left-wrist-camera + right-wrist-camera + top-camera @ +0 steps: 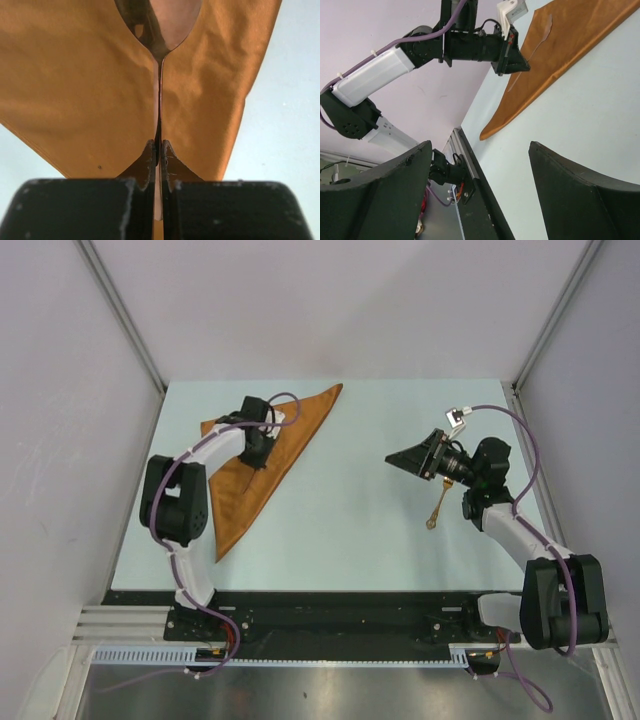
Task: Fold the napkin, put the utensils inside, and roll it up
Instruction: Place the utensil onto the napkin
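Note:
The rust-orange napkin (pixel 262 470) lies folded into a triangle on the left of the table. It also shows in the left wrist view (pixel 75 90) and the right wrist view (pixel 570 35). My left gripper (pixel 159 147) is shut on the slim handle of the copper spoon (pixel 161 30) and holds it over the napkin, bowl pointing away. I cannot tell whether the spoon touches the cloth. In the top view the left gripper (pixel 262 450) hides part of the spoon. The second copper utensil (pixel 437 508) lies on the table under my right wrist. My right gripper (pixel 398 458) is open and empty above the table.
The pale blue table (pixel 350 540) is bounded by white walls at the back and sides. A black rail (pixel 330 605) with both arm bases runs along the near edge. The right wrist view shows my left arm (pixel 375 75) and its gripper (pixel 516 64) over the napkin.

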Robot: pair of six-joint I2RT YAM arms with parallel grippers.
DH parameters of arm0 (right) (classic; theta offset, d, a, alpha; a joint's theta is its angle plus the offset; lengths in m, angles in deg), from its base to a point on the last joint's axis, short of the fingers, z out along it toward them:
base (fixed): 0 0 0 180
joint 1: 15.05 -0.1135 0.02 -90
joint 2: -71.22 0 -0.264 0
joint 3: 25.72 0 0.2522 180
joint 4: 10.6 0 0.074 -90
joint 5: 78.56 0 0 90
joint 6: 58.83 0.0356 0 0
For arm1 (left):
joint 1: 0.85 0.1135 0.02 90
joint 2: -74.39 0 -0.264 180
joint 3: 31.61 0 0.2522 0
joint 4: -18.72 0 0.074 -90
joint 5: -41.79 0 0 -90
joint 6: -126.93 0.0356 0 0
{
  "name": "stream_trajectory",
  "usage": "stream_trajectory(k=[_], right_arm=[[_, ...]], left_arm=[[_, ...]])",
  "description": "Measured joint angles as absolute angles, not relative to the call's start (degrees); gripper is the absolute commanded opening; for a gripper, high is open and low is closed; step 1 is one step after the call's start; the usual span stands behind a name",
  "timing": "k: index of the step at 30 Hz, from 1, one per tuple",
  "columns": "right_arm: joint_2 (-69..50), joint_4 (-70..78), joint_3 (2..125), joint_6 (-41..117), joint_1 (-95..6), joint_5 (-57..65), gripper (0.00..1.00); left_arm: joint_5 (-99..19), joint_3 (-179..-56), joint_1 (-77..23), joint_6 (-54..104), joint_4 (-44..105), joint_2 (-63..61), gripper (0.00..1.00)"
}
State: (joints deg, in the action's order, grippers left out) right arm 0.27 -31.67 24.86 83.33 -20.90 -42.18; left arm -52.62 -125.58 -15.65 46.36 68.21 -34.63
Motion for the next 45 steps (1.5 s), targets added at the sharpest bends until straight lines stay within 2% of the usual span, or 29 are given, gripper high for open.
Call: stream_trajectory(k=[17,31,45], right_arm=[[-0.3,-30.3,23.8,81.8,-20.5,-42.9,0.84],[2.4,-24.0,23.8,78.0,-20.5,-42.2,0.84],[3.6,-17.3,23.8,74.2,-20.3,-40.2,0.84]], left_arm=[[-52.8,-135.0,-15.9,49.6,71.3,-46.2,0.00],[-53.6,-143.0,-16.2,50.1,76.4,-51.1,0.00],[-55.0,-145.6,-16.4,50.1,77.3,-52.6,0.00]])
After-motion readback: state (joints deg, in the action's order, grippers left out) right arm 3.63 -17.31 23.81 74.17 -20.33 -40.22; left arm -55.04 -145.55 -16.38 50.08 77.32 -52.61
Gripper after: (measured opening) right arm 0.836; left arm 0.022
